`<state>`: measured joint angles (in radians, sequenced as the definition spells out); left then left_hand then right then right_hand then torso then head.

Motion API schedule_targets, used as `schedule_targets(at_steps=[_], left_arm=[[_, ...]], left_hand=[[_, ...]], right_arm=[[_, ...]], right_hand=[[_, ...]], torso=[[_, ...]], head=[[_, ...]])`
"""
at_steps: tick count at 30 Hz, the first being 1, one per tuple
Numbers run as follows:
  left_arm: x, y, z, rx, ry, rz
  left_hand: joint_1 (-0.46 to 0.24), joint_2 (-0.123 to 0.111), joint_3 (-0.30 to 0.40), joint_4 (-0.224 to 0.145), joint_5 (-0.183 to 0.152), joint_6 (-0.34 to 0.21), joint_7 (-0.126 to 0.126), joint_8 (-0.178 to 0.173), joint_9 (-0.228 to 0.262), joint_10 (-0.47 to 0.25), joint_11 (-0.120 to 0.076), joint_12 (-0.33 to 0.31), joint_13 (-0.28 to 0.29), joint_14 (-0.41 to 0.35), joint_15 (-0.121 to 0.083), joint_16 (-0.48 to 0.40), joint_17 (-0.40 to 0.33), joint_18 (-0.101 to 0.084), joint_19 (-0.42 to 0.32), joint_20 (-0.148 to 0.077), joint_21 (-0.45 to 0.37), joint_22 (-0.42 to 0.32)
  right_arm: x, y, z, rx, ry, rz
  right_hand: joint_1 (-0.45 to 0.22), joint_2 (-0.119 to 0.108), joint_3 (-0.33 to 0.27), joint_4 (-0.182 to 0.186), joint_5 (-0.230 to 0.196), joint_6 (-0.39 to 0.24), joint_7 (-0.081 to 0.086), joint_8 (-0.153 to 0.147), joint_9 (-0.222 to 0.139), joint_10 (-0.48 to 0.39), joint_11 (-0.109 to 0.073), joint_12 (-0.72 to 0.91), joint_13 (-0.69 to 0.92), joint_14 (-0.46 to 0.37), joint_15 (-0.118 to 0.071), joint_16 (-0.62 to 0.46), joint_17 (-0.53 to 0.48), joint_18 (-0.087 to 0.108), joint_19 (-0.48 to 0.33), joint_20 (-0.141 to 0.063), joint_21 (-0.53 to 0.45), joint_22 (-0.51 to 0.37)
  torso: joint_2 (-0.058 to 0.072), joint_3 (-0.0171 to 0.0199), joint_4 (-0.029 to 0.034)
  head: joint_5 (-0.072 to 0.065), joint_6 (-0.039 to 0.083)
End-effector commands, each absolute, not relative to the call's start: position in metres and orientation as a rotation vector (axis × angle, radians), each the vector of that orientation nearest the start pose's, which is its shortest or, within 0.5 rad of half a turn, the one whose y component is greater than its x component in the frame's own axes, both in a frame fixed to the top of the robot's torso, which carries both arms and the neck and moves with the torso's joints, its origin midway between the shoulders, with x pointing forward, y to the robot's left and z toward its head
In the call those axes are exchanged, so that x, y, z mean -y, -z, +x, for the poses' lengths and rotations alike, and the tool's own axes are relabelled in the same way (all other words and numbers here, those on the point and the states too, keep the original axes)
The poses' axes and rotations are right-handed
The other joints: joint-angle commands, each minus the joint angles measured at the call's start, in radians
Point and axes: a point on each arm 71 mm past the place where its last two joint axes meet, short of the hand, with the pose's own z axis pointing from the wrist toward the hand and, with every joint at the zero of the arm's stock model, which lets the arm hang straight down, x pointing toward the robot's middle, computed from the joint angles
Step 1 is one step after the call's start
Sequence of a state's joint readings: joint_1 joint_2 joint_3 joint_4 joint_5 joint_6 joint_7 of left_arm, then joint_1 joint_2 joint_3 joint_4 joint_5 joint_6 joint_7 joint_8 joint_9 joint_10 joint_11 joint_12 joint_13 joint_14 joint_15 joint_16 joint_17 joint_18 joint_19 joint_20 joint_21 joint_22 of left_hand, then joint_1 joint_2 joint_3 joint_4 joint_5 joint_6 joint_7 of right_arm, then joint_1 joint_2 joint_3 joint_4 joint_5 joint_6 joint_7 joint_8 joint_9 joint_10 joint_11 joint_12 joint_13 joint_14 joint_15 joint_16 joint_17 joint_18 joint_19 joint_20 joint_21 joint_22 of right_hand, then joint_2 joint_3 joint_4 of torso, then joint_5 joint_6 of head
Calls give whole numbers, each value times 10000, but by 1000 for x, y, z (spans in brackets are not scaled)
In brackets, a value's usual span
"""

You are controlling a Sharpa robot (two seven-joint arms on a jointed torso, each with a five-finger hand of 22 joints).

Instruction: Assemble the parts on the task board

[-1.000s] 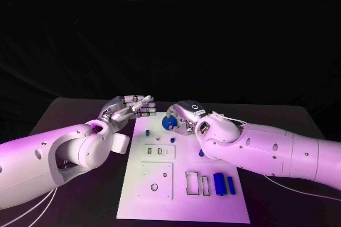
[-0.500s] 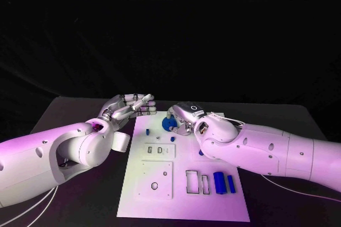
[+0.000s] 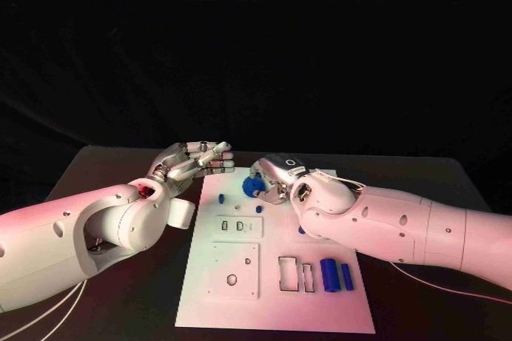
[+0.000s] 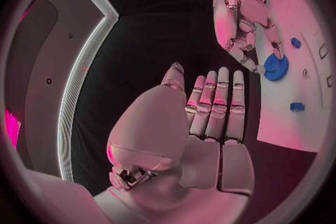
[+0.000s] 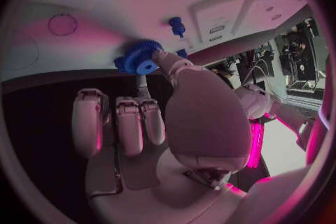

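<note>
The white task board [image 3: 275, 311] lies in the middle of the black table. A blue gear [image 3: 254, 184] [image 4: 275, 66] [image 5: 139, 58] sits at the board's far end, and my right hand [image 3: 277, 180] [image 4: 237, 22] [image 5: 150, 123] pinches it between thumb and a finger. My left hand [image 3: 196, 161] [image 4: 210, 117] hovers beside the board's far left corner with its fingers straight and together, holding nothing. Two small blue pegs [image 3: 221, 199] [image 3: 257, 207] stand on the board just nearer than the gear. Two blue bars [image 3: 328, 274] [image 3: 345, 277] lie at the near right.
Rectangular slots [image 3: 288, 273] are cut in the board next to the bars, and two inset plates [image 3: 239, 226] [image 3: 234, 271] with holes lie on its left half. A small blue piece [image 3: 302, 228] peeks out under my right forearm. Dark table surrounds the board.
</note>
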<state>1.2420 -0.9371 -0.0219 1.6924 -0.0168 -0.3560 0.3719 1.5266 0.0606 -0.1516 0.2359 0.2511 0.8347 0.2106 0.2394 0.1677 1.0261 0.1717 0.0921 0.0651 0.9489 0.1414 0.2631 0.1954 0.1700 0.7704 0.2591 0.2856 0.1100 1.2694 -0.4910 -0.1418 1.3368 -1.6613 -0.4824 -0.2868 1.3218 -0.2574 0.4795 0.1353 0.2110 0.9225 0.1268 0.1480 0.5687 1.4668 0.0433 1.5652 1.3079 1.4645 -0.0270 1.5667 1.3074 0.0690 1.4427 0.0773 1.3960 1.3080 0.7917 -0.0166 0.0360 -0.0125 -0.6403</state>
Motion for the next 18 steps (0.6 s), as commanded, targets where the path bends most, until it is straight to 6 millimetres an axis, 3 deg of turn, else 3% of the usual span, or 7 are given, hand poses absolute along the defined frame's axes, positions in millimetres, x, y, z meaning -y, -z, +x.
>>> schedule_targets(at_steps=[1,6,9,10,12,18], left_arm=[[-205,139,465,-14112,16155,-10558],[-205,139,465,-14119,16151,-10562],[-205,139,465,-14123,16144,-10567],[-205,139,465,-14126,16141,-10570],[-205,139,465,-14133,16134,-10575],[-206,139,465,-14148,16117,-10588]], left_hand=[[-47,24,-60,25,-63,17,53,-34,-9,6,93,-61,12,-29,56,-57,16,121,77,-11,-13,-8],[-47,24,-60,25,-63,17,53,-34,-9,6,93,-61,12,-29,56,-57,16,121,77,-11,-13,-8],[-47,25,-70,29,-64,17,55,-37,-9,8,95,-69,13,-29,57,-64,19,121,78,-9,-19,-14],[-47,25,-70,29,-64,17,55,-37,-9,8,95,-69,13,-29,57,-64,19,121,78,-9,-19,-14],[-48,27,-73,31,-65,18,56,-37,-9,9,95,-71,13,-29,57,-66,20,121,79,-9,-21,-16],[-53,30,-79,37,-66,18,58,-38,-9,10,96,-74,13,-29,58,-69,22,121,79,-9,-24,-19]], right_arm=[[75,179,506,-14589,-5764,-3151],[74,181,506,-14925,-5805,-3199],[74,184,506,-15294,-5809,-3250],[75,185,506,-15423,-5821,-3235],[75,186,506,-15579,-5837,-3201],[79,188,508,-15900,-5801,-3041]], right_hand=[[-117,-20,-40,35,-85,-242,92,-180,-132,932,93,-81,2483,1063,93,41,2634,-107,0,85,-62,476],[-356,-72,-291,169,-146,-471,166,-362,-314,885,171,-140,2422,1063,172,41,2634,-95,-21,172,-103,458],[-1026,-11,-872,707,-172,-282,118,-297,-399,1014,145,23,2594,1063,164,41,2634,-107,22,189,-60,533],[-1376,97,-1248,1096,-285,-194,87,-262,-435,1040,120,56,2629,1063,145,41,2634,-117,51,175,-28,581],[-1497,211,-1623,1478,-275,-106,59,-228,-488,1040,95,56,2629,1063,117,41,2634,-120,62,150,-24,603],[-1560,324,-1734,1562,-139,-46,44,-200,-512,1040,80,56,2629,1063,108,41,2634,-117,59,137,-36,602]], torso=[[0,-5,8],[-5,-8,-3],[-4,-6,-3],[-4,-3,-4],[-6,-4,-4],[-2,1,-2]], head=[[-6,3],[-1,10],[7,10],[12,11],[14,1],[11,15]])
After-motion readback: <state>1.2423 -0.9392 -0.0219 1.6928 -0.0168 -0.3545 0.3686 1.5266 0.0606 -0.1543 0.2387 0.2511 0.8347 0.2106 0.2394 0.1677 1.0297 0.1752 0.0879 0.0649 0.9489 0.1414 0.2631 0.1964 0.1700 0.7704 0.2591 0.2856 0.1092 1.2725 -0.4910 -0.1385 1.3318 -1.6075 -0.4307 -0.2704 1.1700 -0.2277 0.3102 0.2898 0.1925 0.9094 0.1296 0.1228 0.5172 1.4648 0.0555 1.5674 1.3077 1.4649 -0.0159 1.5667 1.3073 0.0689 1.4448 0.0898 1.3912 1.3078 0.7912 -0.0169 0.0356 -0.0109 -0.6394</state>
